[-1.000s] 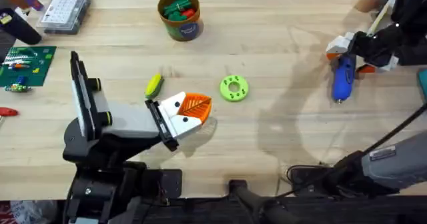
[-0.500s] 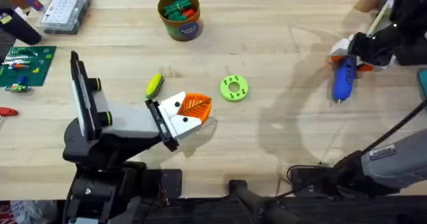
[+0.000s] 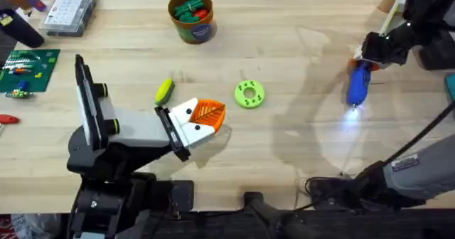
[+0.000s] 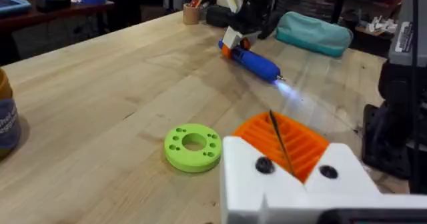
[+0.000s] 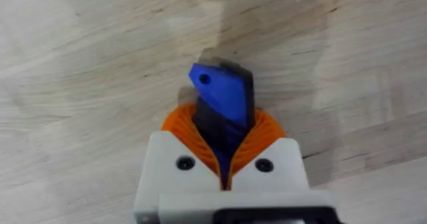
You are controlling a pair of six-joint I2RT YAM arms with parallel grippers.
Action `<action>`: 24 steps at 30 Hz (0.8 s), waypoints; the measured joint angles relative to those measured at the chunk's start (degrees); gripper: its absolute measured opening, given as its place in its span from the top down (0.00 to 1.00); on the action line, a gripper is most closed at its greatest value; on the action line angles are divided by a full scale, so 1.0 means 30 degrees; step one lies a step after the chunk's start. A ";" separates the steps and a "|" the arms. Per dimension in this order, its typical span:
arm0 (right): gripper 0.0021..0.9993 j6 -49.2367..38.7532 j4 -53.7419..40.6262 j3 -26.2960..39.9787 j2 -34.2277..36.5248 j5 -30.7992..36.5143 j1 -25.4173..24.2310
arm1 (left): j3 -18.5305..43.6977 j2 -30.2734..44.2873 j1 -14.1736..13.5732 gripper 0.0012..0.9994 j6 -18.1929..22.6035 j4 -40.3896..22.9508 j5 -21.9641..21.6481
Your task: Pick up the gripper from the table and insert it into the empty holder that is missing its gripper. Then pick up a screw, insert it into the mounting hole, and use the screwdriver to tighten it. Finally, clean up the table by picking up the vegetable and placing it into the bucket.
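Blue screwdriver [image 3: 357,84] clamped in right gripper [image 3: 364,63], far right of table [image 3: 284,146], light on | left gripper [image 3: 201,119] near centre, fingers together, holding nothing | vegetable [image 3: 164,90] just beside it | bucket [image 3: 191,16] at far edge

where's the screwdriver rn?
In the overhead view the screwdriver is at the table's far right, clamped in the right end effector, its lit bit pointing toward the robot, well right of the green ring.
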 joint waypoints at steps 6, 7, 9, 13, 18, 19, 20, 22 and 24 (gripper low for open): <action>0.98 0.0007 -0.0027 0.0001 -0.0002 0.0000 0.0001 | 0.0000 0.0000 0.0000 0.98 0.0000 0.0000 0.0000; 0.98 0.0007 -0.0056 0.0001 -0.0018 -0.0006 0.0001 | 0.0000 0.0000 0.0000 0.98 -0.0005 0.0000 0.0000; 0.98 0.0016 -0.0359 -0.0031 -0.0282 -0.0371 0.0029 | 0.0000 0.0000 0.0000 0.98 -0.0006 0.0000 0.0000; 0.98 0.0073 -0.0699 -0.0284 -0.1535 -0.0872 0.0246 | 0.0000 0.0000 0.0000 0.98 -0.0006 0.0000 0.0000; 0.98 0.0073 -0.0486 -0.0334 -0.4650 -0.1088 0.0708 | 0.0000 0.0000 0.0000 0.98 0.0000 0.0000 0.0000; 0.98 0.0073 -0.0330 -0.0334 -0.5332 -0.1110 0.0840 | 0.0000 0.0000 0.0000 0.98 -0.0006 0.0000 0.0000; 0.98 0.0073 -0.0125 -0.0334 -0.5984 -0.1138 0.0993 | 0.0000 0.0000 0.0000 0.98 -0.0006 0.0000 0.0000; 0.98 0.0073 0.0442 -0.0334 -0.7325 -0.1193 0.1396 | 0.0000 0.0000 0.0000 0.98 -0.0006 0.0000 0.0000; 0.98 0.0073 0.1203 -0.0334 -0.8465 -0.1529 0.1796 | 0.0000 0.0000 0.0000 0.98 0.0001 0.0000 0.0000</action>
